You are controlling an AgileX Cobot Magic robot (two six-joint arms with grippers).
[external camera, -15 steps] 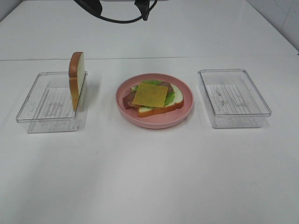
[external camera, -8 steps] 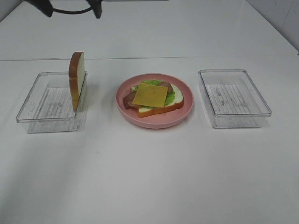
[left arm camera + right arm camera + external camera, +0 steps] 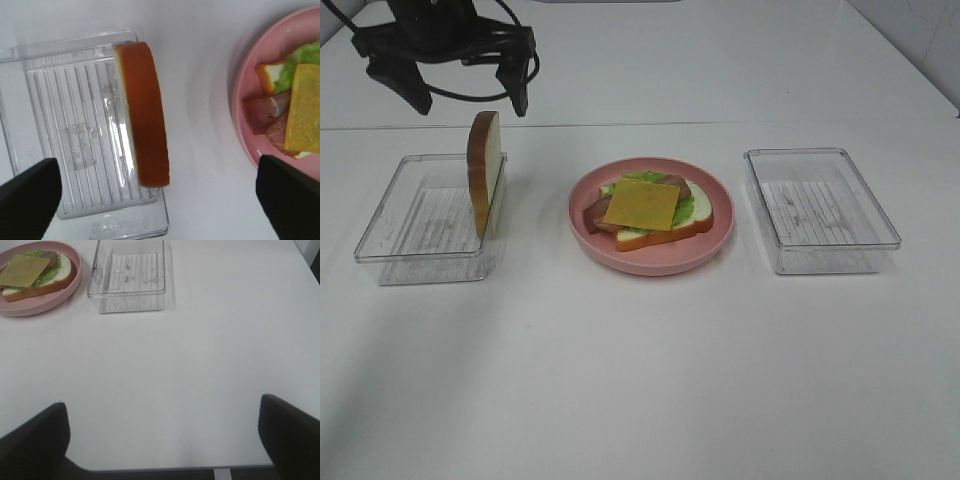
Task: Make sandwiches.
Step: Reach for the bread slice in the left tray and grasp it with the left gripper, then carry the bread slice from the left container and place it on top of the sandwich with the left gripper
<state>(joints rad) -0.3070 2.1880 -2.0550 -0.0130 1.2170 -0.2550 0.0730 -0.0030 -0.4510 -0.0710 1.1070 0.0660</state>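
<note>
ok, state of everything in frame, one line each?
left gripper: open, holding nothing, above the bread slice
right gripper: open, holding nothing, over bare table
bread slice: on edge, leaning at the left bin's right wall
left bin: holds only that slice
right bin: empty
pink plate: holds bread, lettuce, bacon, cheese on top; no top slice

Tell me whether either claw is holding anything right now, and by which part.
Nothing is held. The left claw hangs open above the upright brown-crusted bread slice; the right claw is open over bare table.

High front overview, wrist views looking down, all sharing pink plate (image 3: 650, 255)
</note>
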